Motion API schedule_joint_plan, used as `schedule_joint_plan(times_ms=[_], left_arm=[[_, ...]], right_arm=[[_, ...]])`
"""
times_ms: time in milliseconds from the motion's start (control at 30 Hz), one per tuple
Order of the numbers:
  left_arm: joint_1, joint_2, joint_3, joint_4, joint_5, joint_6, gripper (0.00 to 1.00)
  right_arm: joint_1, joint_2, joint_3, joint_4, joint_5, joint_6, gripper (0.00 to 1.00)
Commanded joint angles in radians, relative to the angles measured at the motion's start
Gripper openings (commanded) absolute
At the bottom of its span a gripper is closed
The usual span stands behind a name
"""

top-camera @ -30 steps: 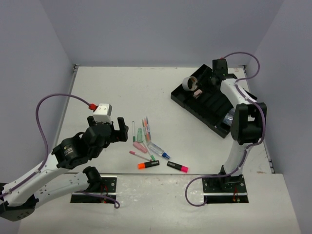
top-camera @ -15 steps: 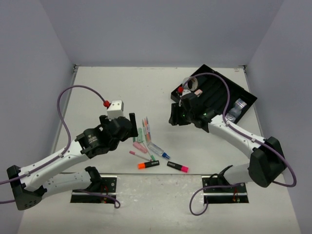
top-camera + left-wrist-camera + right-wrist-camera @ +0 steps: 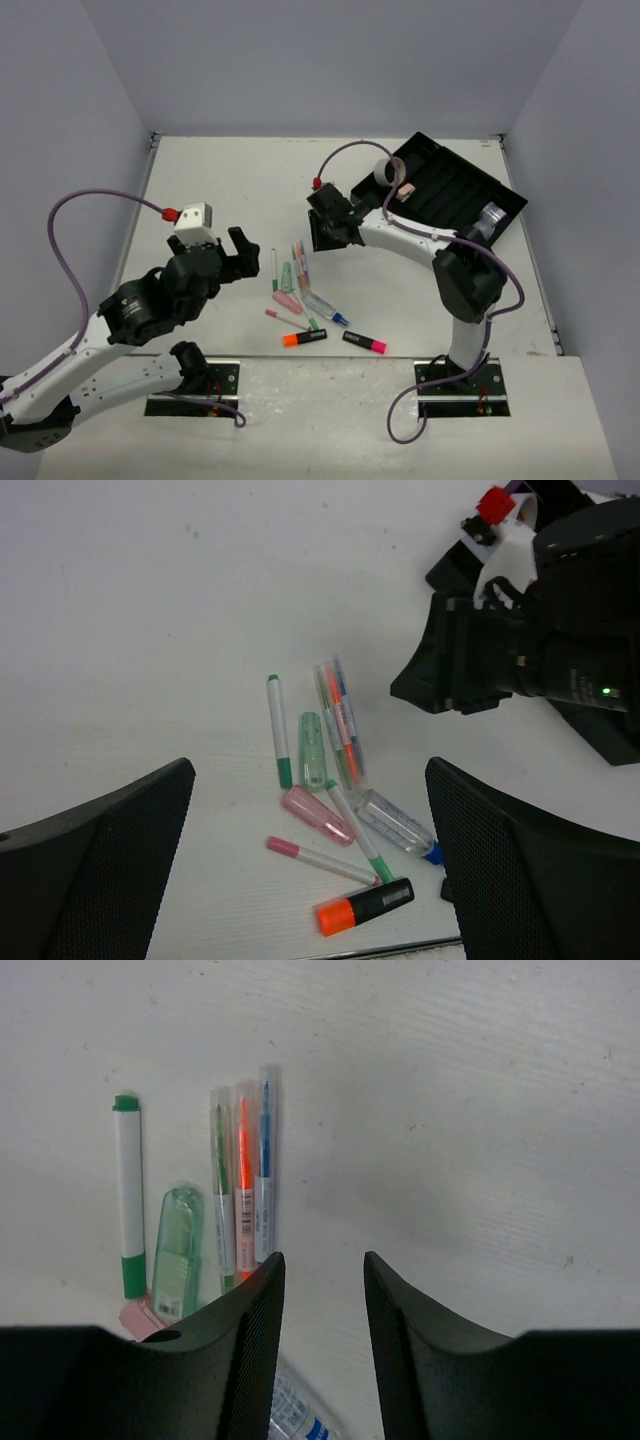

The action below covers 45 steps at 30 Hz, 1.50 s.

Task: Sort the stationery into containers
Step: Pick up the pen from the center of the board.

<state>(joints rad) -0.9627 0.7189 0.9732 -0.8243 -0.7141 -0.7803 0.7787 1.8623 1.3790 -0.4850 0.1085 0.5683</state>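
Overhead and both downward wrist views share the pens (image 3: pixel 300 260).

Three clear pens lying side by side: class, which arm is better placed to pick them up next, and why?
Probably the right. Its closing end effector hovers just beside the three clear pens. The left end effector, open, sits farther off, beyond the green-tipped white pen.

White-and-black arms (image 3: pixel 70 362) carry purple cables (image 3: pixel 110 194) with red plugs (image 3: pixel 170 213).
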Motion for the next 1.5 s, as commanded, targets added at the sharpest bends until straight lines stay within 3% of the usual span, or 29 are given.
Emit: schedule_joint_plan(times_ms=[0, 167, 600, 1000, 1233, 1333, 1467], left_arm=[[0.001, -0.061, 0.032, -0.053, -0.084, 0.107, 1.00], [0.000, -0.178, -0.110, 0.027, -0.087, 0.122, 1.00], [0.001, -0.088, -0.099, 0.010, -0.097, 0.108, 1.00], [0.001, -0.108, -0.102, 0.011, -0.097, 0.107, 1.00], [0.001, -0.120, -0.102, 0.009, -0.097, 0.105, 1.00], [0.001, -0.123, -0.103, 0.010, -0.097, 0.105, 1.00], [0.001, -0.125, -0.103, 0.011, -0.096, 0.107, 1.00]], right_arm=[[0.053, 0.094, 0.157, -0.097, 0.080, 0.021, 0.39], [0.088, 0.178, 0.235, -0.142, 0.122, 0.025, 0.36], [0.119, 0.276, 0.275, -0.162, 0.132, 0.045, 0.33], [0.117, 0.319, 0.297, -0.195, 0.161, 0.052, 0.29], [0.095, 0.290, 0.223, -0.195, 0.208, 0.071, 0.17], [0.080, 0.266, 0.191, -0.193, 0.217, 0.075, 0.02], [0.052, 0.188, 0.157, -0.186, 0.227, 0.063, 0.00]])
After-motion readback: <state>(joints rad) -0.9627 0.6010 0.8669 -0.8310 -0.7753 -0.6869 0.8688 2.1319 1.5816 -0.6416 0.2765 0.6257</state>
